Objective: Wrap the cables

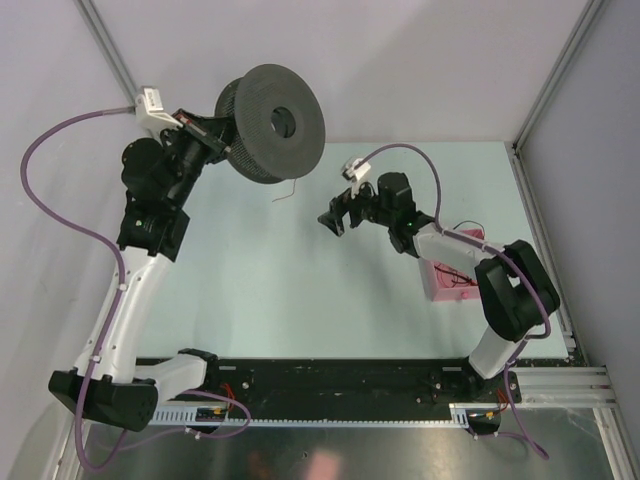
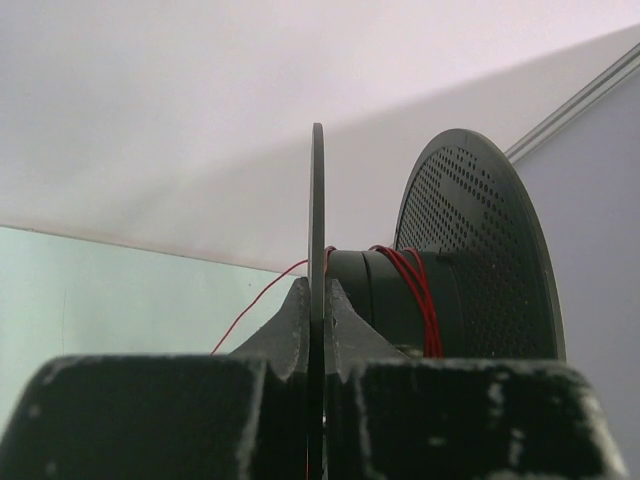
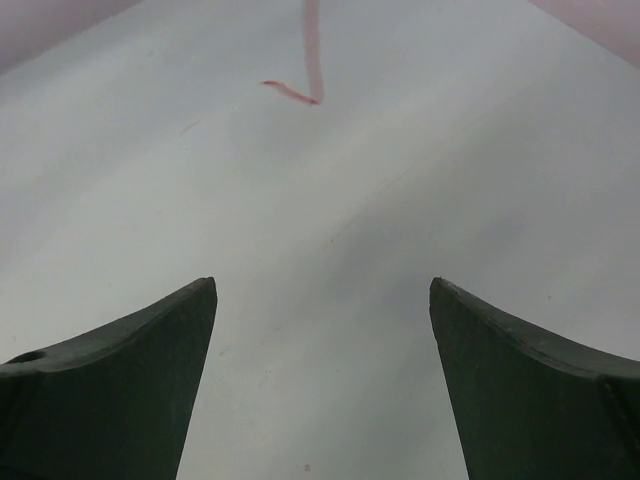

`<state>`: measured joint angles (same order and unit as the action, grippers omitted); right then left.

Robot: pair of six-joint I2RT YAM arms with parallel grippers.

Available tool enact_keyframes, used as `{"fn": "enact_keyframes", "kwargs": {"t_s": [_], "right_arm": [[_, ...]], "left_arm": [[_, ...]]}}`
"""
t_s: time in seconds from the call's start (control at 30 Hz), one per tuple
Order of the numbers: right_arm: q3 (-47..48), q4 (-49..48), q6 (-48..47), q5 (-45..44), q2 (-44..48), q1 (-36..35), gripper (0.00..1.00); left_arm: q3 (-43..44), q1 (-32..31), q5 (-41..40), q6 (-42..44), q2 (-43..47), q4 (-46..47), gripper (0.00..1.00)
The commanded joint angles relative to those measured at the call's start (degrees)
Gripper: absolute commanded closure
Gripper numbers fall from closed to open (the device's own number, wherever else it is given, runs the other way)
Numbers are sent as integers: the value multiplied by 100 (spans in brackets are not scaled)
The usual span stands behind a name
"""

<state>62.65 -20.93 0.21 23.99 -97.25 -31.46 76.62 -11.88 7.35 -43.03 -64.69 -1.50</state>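
Left wrist view shows you the left gripper [image 2: 318,298] closed on the thin near flange of the black spool [image 2: 480,260]. The red cables [image 2: 418,295] are wound on the hub just beyond its fingers. Your right gripper [image 3: 322,290] stands wide open, and a loose cable end [image 3: 300,95] shows ahead of its fingers.

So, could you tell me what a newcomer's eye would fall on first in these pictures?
Most striking is the big black spool, held up in the air at far left by the left gripper, which is clamped on one flange, with red cable wound round its core and a loose end dangling. Next comes the right gripper, open above the pale green table at centre right, with a pink box beside its arm.
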Motion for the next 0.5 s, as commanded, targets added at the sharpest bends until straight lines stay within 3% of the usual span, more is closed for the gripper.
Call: {"fn": "enact_keyframes", "kwargs": {"t_s": [0.0,0.13,0.27,0.37,0.47], "right_arm": [[-183,-327,-1682,129,365,-234,10],[-212,-412,-1459,41,353,-94,11],[-294,-569,219,380,166,306,9],[-633,-1520,1788,823,70,506,6],[-745,-2023,2473,920,53,364,4]], "left_arm": [[132,-58,-316,-10,337,471,100],[117,-61,-328,-84,339,466,100],[120,-65,-308,-336,318,462,100],[131,-61,-288,-570,311,467,100],[136,-68,-295,-775,303,474,100]]}}
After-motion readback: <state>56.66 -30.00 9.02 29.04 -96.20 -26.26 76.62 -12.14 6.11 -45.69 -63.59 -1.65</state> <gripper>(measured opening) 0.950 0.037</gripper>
